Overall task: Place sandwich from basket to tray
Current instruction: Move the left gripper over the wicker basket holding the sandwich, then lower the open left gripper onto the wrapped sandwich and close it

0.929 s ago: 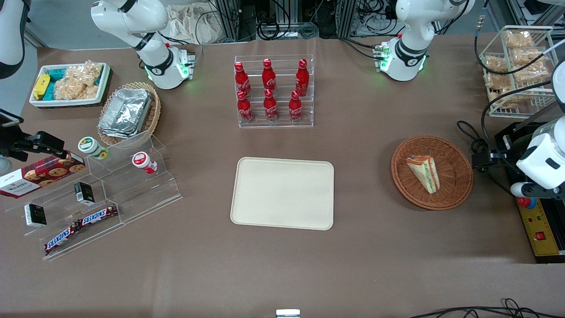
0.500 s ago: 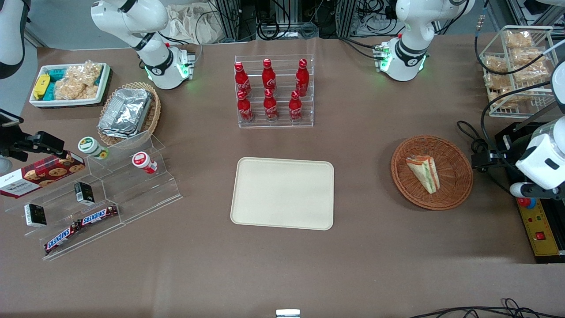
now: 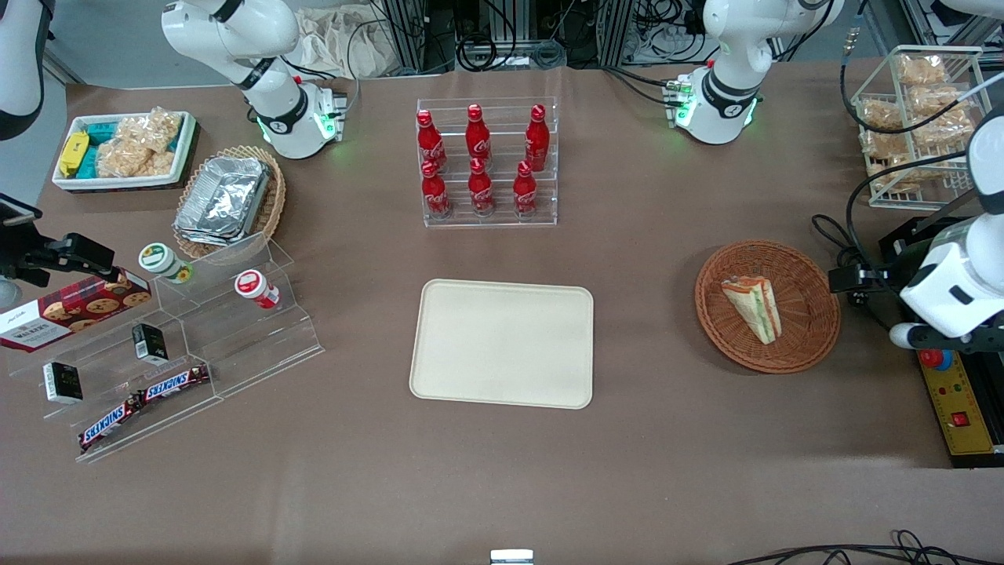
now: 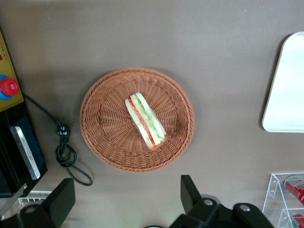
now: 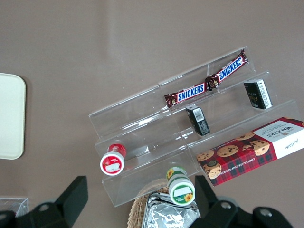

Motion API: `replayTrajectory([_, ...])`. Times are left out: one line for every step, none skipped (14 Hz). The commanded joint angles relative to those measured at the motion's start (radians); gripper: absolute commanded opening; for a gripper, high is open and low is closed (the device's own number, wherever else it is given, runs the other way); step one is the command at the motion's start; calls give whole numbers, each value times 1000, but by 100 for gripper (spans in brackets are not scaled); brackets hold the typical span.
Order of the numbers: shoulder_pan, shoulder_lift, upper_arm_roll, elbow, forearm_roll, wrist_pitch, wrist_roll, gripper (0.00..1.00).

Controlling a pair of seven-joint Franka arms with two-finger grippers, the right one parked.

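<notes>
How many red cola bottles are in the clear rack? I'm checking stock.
6, in two rows of three: upper row; lower row, nearer the front camera. None seems hidden. The open gripper hovers to the right of the basket.

Two candy bars (image 5: pixel 206 84) are showing "SNICKERS" in white-edged blue letters, lying end to end on the clear stepped stand's (image 5: pixel 142 124) step. A red tartan cookie box (image 5: pixel 251 150) is reading "WALKERS". Six red bottles (image 3: pixel 480 161) are bearing illegible white script.
</notes>
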Motion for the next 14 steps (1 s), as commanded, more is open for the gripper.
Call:
replayTrajectory([5,-16,-4,-66,9,0,-4,99])
replayTrajectory([5,-17,-2,-93,9,1,-6,99])
replayTrajectory([5,-17,-2,-119,9,11,-20,99])
replayTrajectory([5,-13,-2,-142,9,35,-44,99])
replayTrajectory([5,-17,-4,-191,8,84,-69,99])
replayTrajectory([5,-17,-4,-243,6,150,-86,99])
replayTrajectory([5,-16,-4,-300,6,217,-110,99])
replayTrajectory([5,-17,-4,-355,8,288,-130,99])
replayTrajectory([5,-19,-2,-410,9,348,-147,99])
replayTrajectory([3,-17,-4,-450,9,395,-167,99])
replayTrajectory([3,-8,-4,-472,9,432,-185,99])
replayTrajectory([-2,1,-4,-495,9,463,-211,99])
replayTrajectory([-6,10,-4,-517,9,492,-236,99])
replayTrajectory([-6,16,-4,-532,9,509,-257,99])
